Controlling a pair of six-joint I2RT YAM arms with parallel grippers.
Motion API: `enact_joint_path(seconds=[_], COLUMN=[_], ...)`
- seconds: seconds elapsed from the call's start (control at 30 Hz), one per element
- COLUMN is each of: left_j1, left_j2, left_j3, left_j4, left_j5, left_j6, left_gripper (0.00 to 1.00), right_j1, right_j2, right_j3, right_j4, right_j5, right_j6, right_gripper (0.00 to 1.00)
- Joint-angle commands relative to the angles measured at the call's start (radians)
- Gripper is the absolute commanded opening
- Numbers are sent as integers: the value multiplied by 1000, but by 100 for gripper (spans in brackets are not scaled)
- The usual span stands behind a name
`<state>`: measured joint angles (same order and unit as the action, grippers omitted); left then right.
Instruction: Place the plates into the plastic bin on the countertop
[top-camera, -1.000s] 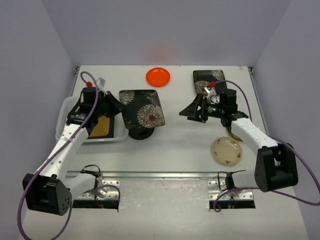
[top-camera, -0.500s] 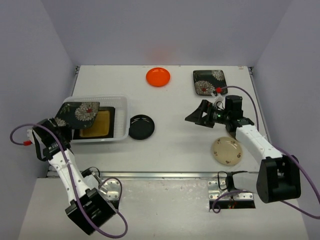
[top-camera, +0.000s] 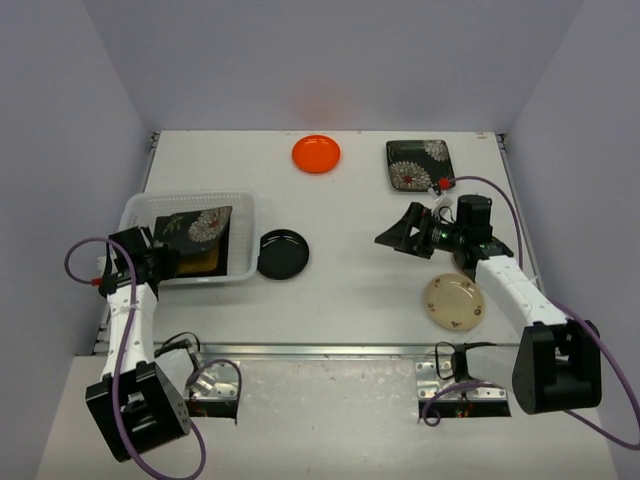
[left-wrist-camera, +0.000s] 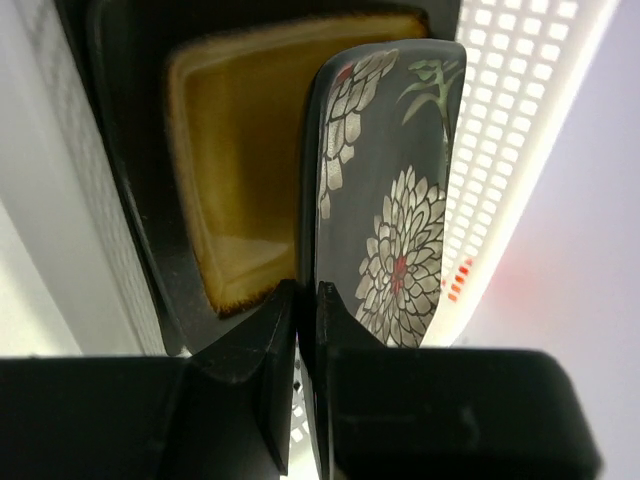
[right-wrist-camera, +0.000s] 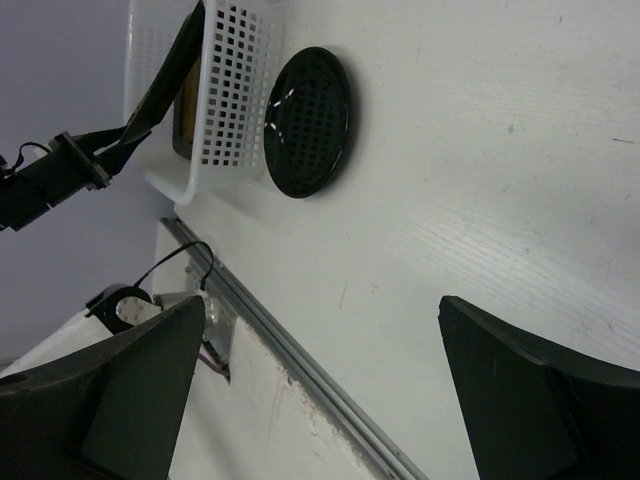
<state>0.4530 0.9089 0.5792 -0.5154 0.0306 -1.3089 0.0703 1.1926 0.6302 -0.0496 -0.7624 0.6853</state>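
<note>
Two plates (left-wrist-camera: 240, 180) in bin (top-camera: 245, 215) | five on countertop (top-camera: 350, 290) | left fingers (left-wrist-camera: 262, 395) clamp floral plate (left-wrist-camera: 395, 220) | right fingers (right-wrist-camera: 130, 390) wide

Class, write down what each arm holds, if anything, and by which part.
Left gripper: fingers clamp the black floral plate by its rim edge, over the plastic bin. Right gripper: fingers open, holding nothing.

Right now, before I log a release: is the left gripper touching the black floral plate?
Touching. The left wrist view shows the left gripper with both fingers pinched on the near edge of the black floral plate, with no gap.
</note>
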Motion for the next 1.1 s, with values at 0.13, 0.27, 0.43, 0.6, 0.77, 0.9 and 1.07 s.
enact_joint_path(seconds=[0.13, 0.27, 0.43, 0.6, 0.77, 0.9, 1.07], left_j1=[-27, -28, -27, -28, -27, -28, -28], left_j2=[-13, -58, -24, -29, -58, -139, -189], left_j3=[15, 30, 37, 6, 2, 20, 21], left_j4=[189, 179, 213, 252, 221, 133, 90], left_j5=[-82, -152, -169, -166, -134, -136, -138], left_j6=[-103, -54, 20, 60, 86, 100, 116], left_gripper=[0, 0, 13, 42, 65, 100, 100], right_j1=[-19, -24, -24, -24, -26, -30, -33], right_j2=[-23, -25, -25, -23, -19, -22, -30], right_j3=[-14, -21, -29, -33, -33, -34, -13], right_j4=[86, 98, 106, 108, 108, 98, 32], right_j5=[-12, -19, -24, -18, -14, 6, 61], right_j6=[8, 17, 22, 22, 16, 10, 0], right_gripper=[99, 99, 99, 99, 99, 99, 99])
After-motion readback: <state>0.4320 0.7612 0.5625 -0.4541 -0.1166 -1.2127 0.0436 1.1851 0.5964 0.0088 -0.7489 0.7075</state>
